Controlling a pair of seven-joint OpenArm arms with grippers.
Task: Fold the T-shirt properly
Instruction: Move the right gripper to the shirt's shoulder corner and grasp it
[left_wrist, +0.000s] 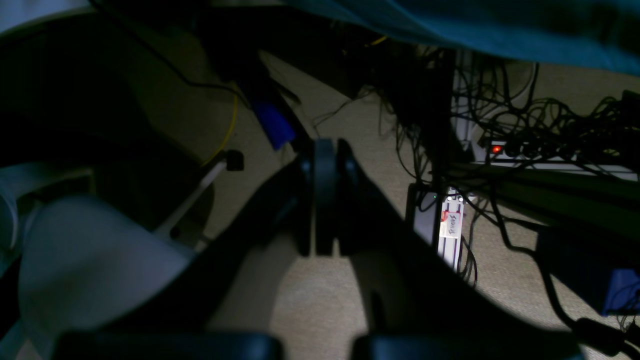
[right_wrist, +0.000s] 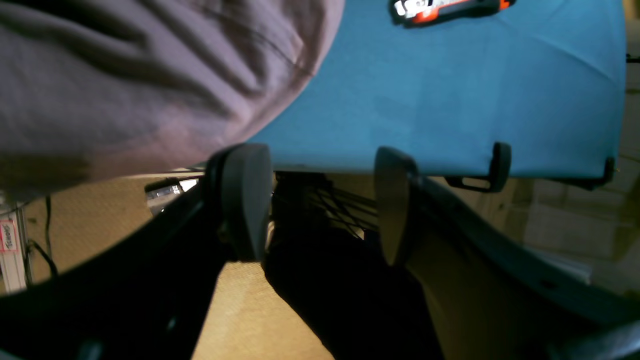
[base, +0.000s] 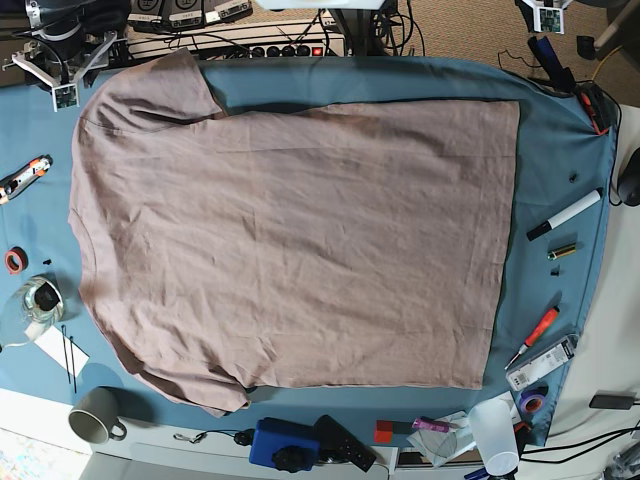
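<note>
Blue-teal cloth (base: 560, 160) covers most of the tabletop; carpet and a tangle of cables show beyond its edges.

Item 1, T-shirt (base: 290, 240): dusty pink-beige, spread flat and lightly wrinkled across the middle of the tabletop. Collar end lies toward one short edge, straight hem toward the other. One sleeve reaches the far corner, the other bunches near the front edge.

Item 2, left pincer (left_wrist: 324, 200): closed, nothing between the jaws. My wrist view has it hanging off the tabletop, pointed at the carpet and a power strip (left_wrist: 530, 152).

Item 3, right pincer (right_wrist: 320, 205): jaws wide apart, empty, sitting just off the tabletop edge beside a drooping fold of the shirt.

Item 4, clutter along the margins: marker (base: 565, 214), screwdriver (base: 534, 335), grey mug (base: 95, 413), white cup (base: 494, 433), tape roll (base: 14, 260), orange-and-white tool (base: 24, 175). All lie clear of the fabric or just beside it.

Step in hand, as I judge it: none of the folding is done; the shirt is laid out and both arms are parked outside it.

Next move, my reading: bring the right pincer in over the nearest sleeve or side edge, open the left one, and pinch a single layer of cloth without catching the table cover.
</note>
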